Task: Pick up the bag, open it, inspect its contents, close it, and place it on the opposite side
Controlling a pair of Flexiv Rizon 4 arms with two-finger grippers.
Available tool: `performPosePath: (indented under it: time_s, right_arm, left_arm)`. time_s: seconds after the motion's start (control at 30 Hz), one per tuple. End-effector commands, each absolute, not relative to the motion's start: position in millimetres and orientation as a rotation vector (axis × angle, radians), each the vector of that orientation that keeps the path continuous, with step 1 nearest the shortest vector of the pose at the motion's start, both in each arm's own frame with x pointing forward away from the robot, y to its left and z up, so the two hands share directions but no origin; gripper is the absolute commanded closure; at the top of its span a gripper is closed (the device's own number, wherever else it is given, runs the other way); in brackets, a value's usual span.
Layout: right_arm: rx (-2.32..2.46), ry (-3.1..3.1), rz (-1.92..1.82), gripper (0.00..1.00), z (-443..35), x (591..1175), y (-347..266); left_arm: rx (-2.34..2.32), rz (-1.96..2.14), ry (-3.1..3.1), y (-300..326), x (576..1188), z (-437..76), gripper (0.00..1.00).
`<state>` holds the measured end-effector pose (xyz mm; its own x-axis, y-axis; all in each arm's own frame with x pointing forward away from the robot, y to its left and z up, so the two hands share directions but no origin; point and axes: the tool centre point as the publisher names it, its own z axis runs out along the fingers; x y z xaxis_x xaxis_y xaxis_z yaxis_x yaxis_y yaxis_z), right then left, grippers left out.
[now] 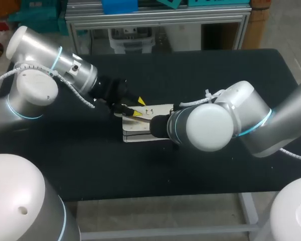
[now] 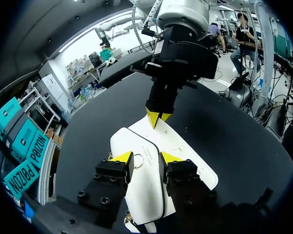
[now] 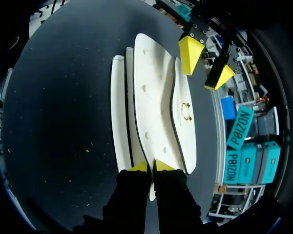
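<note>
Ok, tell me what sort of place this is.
Probably a robotics lab or test bench: a left arm and a right arm, both industrial-looking, handle a white bag on a black table.

Right wrist view: the near edge of the bag [image 3: 154, 97] vanishes under the right claw [image 3: 151, 167].
Head view: right arm [image 1: 205, 125] hides the right claw's tips and covers the bag's right end.
Left wrist view: left claw [image 2: 146, 157] housings mask the bag's near end. Small ring [image 2: 138, 161] between its tips, detail too fine to read.
Bag interior unseen in all views.
</note>
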<state>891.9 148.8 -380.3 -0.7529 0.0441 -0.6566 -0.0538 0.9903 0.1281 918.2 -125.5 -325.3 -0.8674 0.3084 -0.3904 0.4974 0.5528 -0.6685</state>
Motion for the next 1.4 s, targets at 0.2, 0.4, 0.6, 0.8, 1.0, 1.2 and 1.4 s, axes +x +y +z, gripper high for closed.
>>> performPosePath:
  time_s: [0.2, 0.4, 0.6, 0.8, 1.0, 1.2, 1.4]
  right_arm:
    - [-0.007, 2.385, 0.200, 0.00, -383.7, 889.9, 147.8]
    - [-0.019, 2.373, 0.233, 0.00, -373.9, 883.8, 147.4]
    - [-0.034, 2.343, 0.284, 0.00, -356.9, 874.2, 146.5]
    - [0.016, 2.346, 0.341, 0.00, -327.5, 872.5, 142.7]
    - [0.295, 2.488, 0.393, 0.00, -302.3, 885.6, 130.4]
    - [0.536, 2.676, 0.522, 0.00, -299.6, 898.6, 118.2]
    - [0.535, 2.691, 0.547, 0.00, -298.8, 900.1, 115.5]
  left_arm:
    - [0.631, -1.201, 2.593, -123.0, 911.5, -328.0, 0.00]
    - [0.609, -1.195, 2.602, -120.3, 906.8, -325.4, 0.00]
    - [0.557, -1.202, 2.603, -115.3, 901.9, -314.9, 0.00]
    - [0.374, -1.256, 2.667, -105.8, 899.0, -300.1, 0.00]
    - [0.101, -1.258, 2.815, -90.9, 895.9, -295.4, 0.00]
    - [0.028, -1.207, 2.863, -76.6, 887.7, -293.8, 0.00]
    - [0.028, -1.207, 2.863, -76.6, 887.7, -293.8, 0.00]
